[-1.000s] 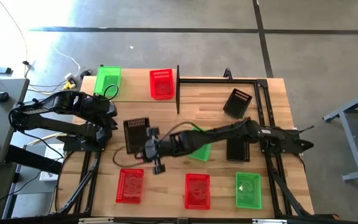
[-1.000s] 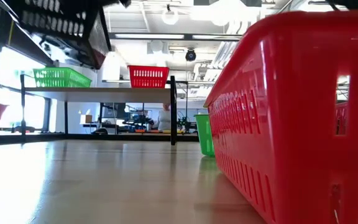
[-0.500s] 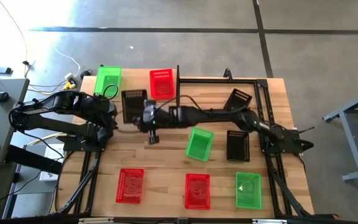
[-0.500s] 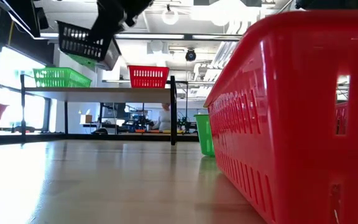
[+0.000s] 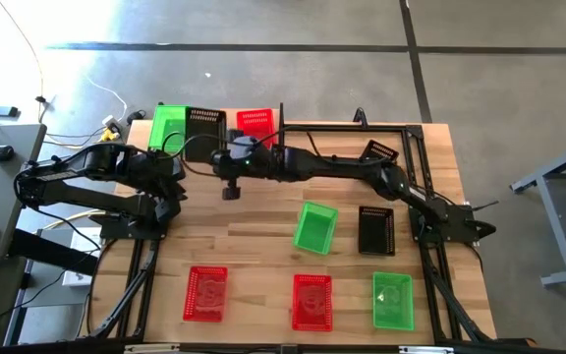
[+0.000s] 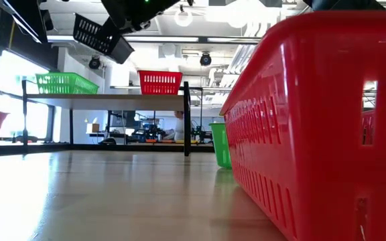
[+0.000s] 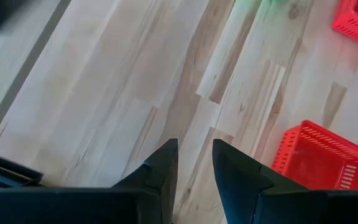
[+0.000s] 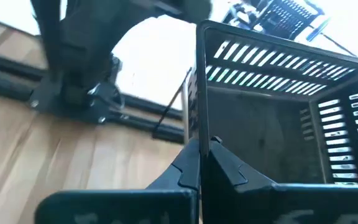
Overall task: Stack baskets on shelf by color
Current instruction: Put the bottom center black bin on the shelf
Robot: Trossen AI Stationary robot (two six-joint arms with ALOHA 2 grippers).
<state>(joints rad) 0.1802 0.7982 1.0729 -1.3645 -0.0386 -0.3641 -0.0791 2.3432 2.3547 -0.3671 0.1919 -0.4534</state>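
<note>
Across the wooden surface the shelf stood along the far edge, holding one green basket and one red basket, with the middle place between them bare.

Right arm reached far across; right pincer was clenched on the rim wall of a black basket, carried tilted in the air over the shelf, between the green and the red one. Right wrist view confirmed both fingers pinched tight on the thin wall.

Left pincer hung part-open above bare wood near the surface's left side, grasping nothing.

Handling, judged: baskets look light, stiff, thin-walled mesh; a one-wall rim grip lets the basket swing and tilt, as it did here. Smooth plastic may slip. Best hold is mid-way along a wall.

Count, high view: black 3 (one carried, one at the far right, one mid right); green 3 (shelf, centre, near right); red 3 (shelf, near left, near centre). Shelf 1.
</note>
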